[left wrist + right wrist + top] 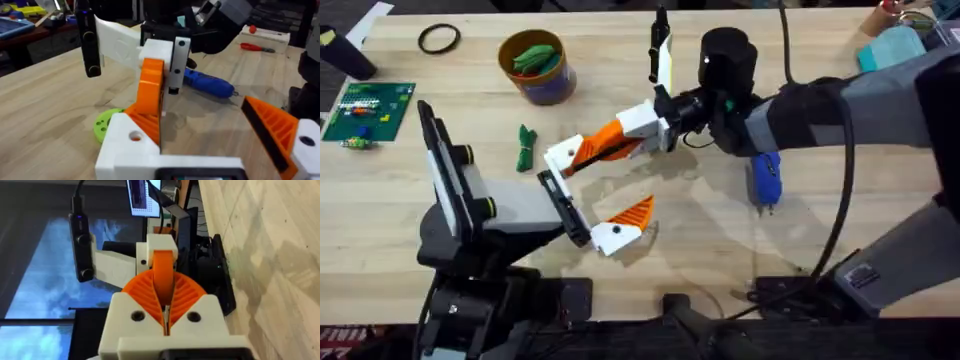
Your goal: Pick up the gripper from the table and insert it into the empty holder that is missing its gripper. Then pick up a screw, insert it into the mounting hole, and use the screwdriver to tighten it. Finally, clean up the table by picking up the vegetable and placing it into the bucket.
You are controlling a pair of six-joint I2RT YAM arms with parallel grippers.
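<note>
My right gripper (pixel 646 127) (pixel 164 294) is shut on the loose gripper (pixel 602 146) (pixel 162 270), a white piece with an orange ribbed pad. It holds the piece against the black holder rail (pixel 566 205) on the left arm's wrist. The left gripper (pixel 628 178) is open, its other finger (pixel 625 222) (pixel 272 125) far from the held piece. On the table (pixel 720 250), the blue screwdriver (pixel 765 178) (pixel 207 82) lies just right of both grippers. The dark-green vegetable (pixel 526 147) lies left of them. The bucket (pixel 548 90) stands at the back left. I cannot make out a screw.
A black ring (pixel 439 38) and a green circuit board (pixel 368 108) lie at the far left. A black cylinder (pixel 727 55) is part of the right arm. A lime-green disc (pixel 104 125) lies under the left gripper. Teal items (pixel 895 50) sit back right.
</note>
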